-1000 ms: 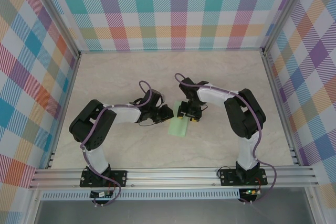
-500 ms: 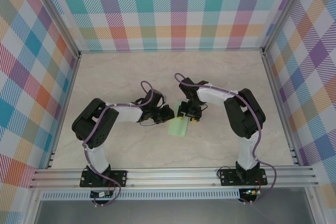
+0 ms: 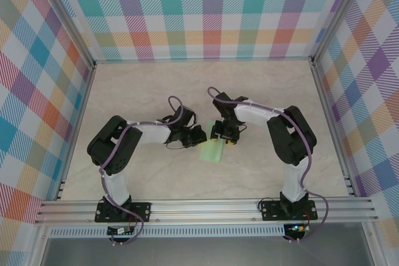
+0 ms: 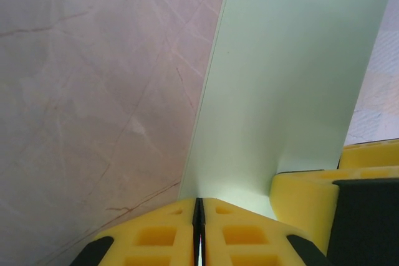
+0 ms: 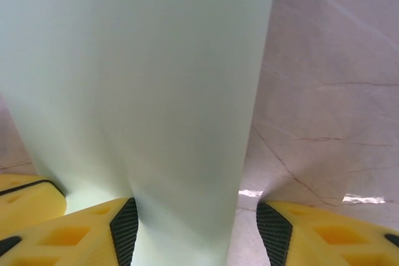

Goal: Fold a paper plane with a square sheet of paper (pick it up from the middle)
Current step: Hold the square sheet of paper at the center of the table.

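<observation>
The square sheet of paper (image 3: 212, 152) is pale green and lies near the middle of the table, partly lifted and curved between the two grippers. My left gripper (image 3: 200, 134) sits at its left side. In the left wrist view its yellow fingers (image 4: 162, 232) are pressed together, with the paper's (image 4: 280, 91) lower edge running into their seam. My right gripper (image 3: 222, 138) is at the sheet's right side. It stands open astride a raised band of the paper (image 5: 143, 91), which touches the left pad (image 5: 124, 223) and leaves a gap to the right pad (image 5: 273, 230).
The marble-patterned tabletop (image 3: 143, 85) is bare around the sheet. Aluminium rails (image 3: 206, 207) run along the near edge, and checked walls (image 3: 212, 10) enclose the back and sides. The two arms nearly touch over the paper.
The left gripper's fingers have closed a little further, and the left arm's elbow has shifted slightly right. The right arm and the paper look unmoved.
</observation>
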`<state>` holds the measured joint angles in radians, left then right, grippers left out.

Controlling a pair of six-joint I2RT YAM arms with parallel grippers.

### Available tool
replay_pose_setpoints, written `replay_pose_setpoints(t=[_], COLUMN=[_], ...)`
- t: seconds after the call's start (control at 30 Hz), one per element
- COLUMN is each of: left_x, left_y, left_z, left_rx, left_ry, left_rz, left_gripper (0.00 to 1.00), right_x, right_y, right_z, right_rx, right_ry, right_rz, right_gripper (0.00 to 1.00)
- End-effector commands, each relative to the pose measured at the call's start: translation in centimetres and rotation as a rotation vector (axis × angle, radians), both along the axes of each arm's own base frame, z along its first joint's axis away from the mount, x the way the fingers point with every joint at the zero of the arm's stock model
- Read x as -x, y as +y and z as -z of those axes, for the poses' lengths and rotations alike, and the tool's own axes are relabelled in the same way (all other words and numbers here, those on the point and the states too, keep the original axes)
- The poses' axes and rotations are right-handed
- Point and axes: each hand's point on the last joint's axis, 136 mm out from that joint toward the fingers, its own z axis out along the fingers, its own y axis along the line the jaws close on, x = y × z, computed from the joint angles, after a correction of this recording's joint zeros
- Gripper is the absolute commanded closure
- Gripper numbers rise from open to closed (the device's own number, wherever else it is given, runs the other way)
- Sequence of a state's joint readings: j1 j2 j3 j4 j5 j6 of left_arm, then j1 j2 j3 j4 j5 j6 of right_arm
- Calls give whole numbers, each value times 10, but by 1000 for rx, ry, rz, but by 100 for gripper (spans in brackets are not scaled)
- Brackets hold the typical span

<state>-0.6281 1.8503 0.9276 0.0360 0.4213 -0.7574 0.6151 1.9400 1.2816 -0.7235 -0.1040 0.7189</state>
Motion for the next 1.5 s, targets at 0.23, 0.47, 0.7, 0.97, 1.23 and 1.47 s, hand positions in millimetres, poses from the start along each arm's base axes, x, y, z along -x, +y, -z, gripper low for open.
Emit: replay_pose_setpoints(t=[0.23, 0.47, 0.7, 0.97, 1.23, 1.47], left_x=[45, 46, 45, 48, 54, 58], left_y=[48, 52, 51, 56, 62, 66], left_z=[67, 71, 73, 77, 84, 89], left_rx=[-256, -276, -283, -304, -338, -356], left_ry=[186, 193, 197, 218, 249, 270], left_rz=[-16, -23, -30, -37, -54, -62], left_gripper=[90, 91, 92, 92, 93, 94], right_x=[5, -7, -6, 2, 19, 30], right_y=[-40, -16, 37, 41, 19, 2], right_z=[-56, -101, -83, -36, 4, 21], right_rx=[95, -111, -354, -357, -315, -293], right_ry=[-177, -339, -245, -145, -105, -90], right_rz=[91, 56, -23, -31, -45, -49], right_gripper=[26, 26, 71, 85, 87, 88])
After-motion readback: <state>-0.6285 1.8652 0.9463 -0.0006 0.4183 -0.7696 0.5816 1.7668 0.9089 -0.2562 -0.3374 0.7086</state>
